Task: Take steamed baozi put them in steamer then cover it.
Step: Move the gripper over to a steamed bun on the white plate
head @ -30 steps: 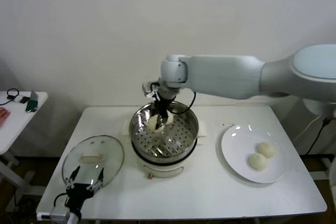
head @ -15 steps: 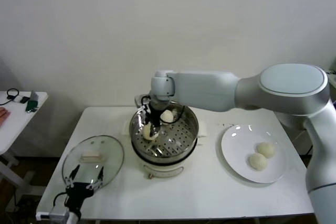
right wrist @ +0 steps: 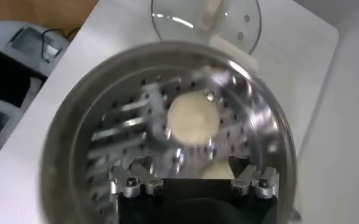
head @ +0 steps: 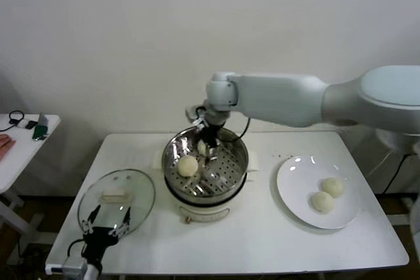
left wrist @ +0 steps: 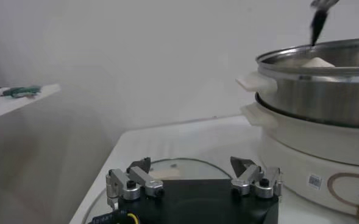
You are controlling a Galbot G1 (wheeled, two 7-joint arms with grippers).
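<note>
Nearest the robot, the left pincer [head: 104, 223] hangs at the front edge of the white worktop [head: 262, 234], fingers spread and holding nothing, its tips just over the near rim of the cover [head: 116, 200] — the glass lid lying flat on the worktop, to the left of the steamer [head: 205, 168] and close beside it, cream handle up. From the left wrist, the same spread fingers [left wrist: 129, 182] frame the lid's rim, with the steamer's steel wall and white base rising just beyond.

At centre stands the steamer, uncovered. Two steamed baozi rest on its perforated tray: one [head: 188, 165] on the left half of the tray, a second [head: 203, 147] toward the far side of the pot, partly hidden by the right pincer [head: 209, 151]. That pincer hovers above the far side of the pot, fingers parted and gripping nothing; the right wrist camera looks straight down past its open fingers [right wrist: 135, 182] at the tray and a bun [right wrist: 192, 119] lying free.

To the right of the steamer, a white plate [head: 292, 191] carries the two remaining baozi [head: 327, 194], side by side and touching.
</note>
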